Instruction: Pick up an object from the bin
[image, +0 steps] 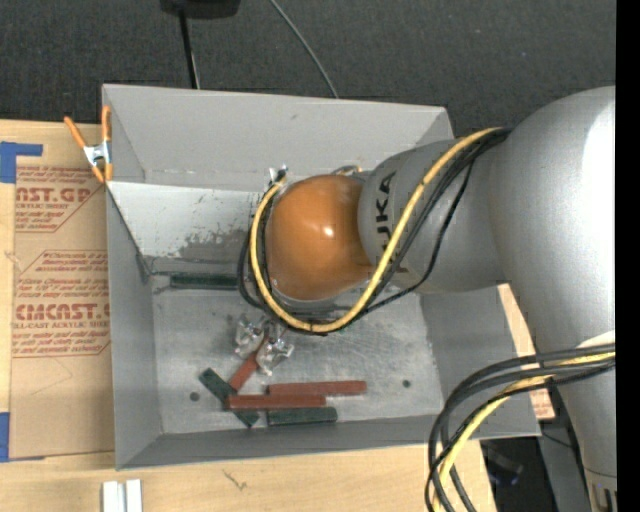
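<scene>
A flat dark green bar (298, 416) lies at 6 o'clock on the scuffed grey metal bin (400, 345) floor, touching a longer red-brown bar (300, 391) behind it. A short red-brown stick (243, 374) slants up from these, its upper end at the metallic gripper (262, 342), just left of centre. Whether the gripper is open or closed cannot be determined. A glossy orange dome (310, 240) covers the wrist. A dark green strip (205, 282) lies at 10 o'clock along the back wall.

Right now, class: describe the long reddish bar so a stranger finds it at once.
Look along the near wall of the grey bin. Among the pieces there, the reddish-brown bar lies flat. It is the longest piece; the strip beside it is dark green.
</scene>
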